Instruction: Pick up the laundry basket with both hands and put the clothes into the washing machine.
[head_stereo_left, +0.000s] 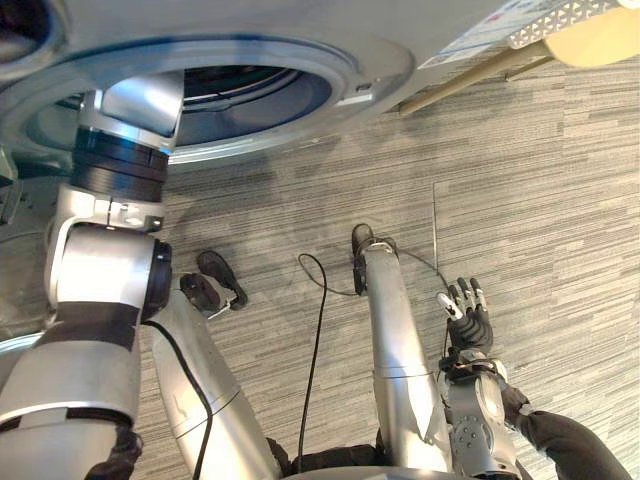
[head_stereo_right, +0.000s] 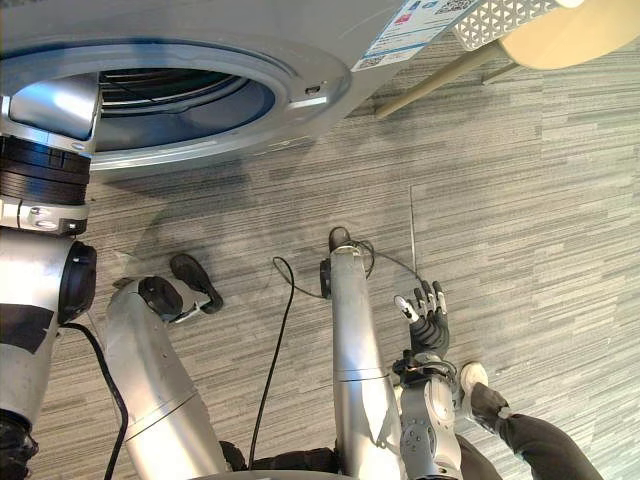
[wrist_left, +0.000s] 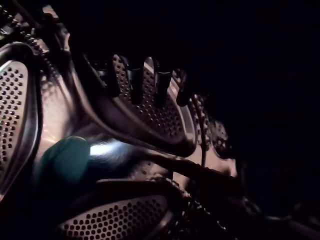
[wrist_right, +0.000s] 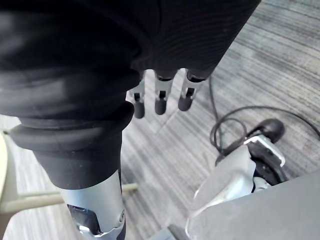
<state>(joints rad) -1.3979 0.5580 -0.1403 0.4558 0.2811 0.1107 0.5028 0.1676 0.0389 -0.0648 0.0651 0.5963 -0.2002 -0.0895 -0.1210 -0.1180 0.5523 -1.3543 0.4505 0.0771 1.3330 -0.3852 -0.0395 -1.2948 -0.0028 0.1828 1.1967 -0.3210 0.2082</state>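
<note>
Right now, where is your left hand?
The left hand is inside the washing machine, close to the perforated drum wall; the left arm goes in through the round door opening.

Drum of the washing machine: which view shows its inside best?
The left wrist view: the left hand is inside the drum, so its perforated wall and something teal show close up. The eye views give the round opening from outside, the left arm reaching in.

Floor (head_stereo_left: 520, 200): evenly bright, with a soft shadow below the washing machine (head_stereo_left: 300, 30).
Drum (wrist_left: 150, 125): dim inside, bright glare on the perforated metal.
Left hand (wrist_left: 134, 82): a dark silhouette.
</note>
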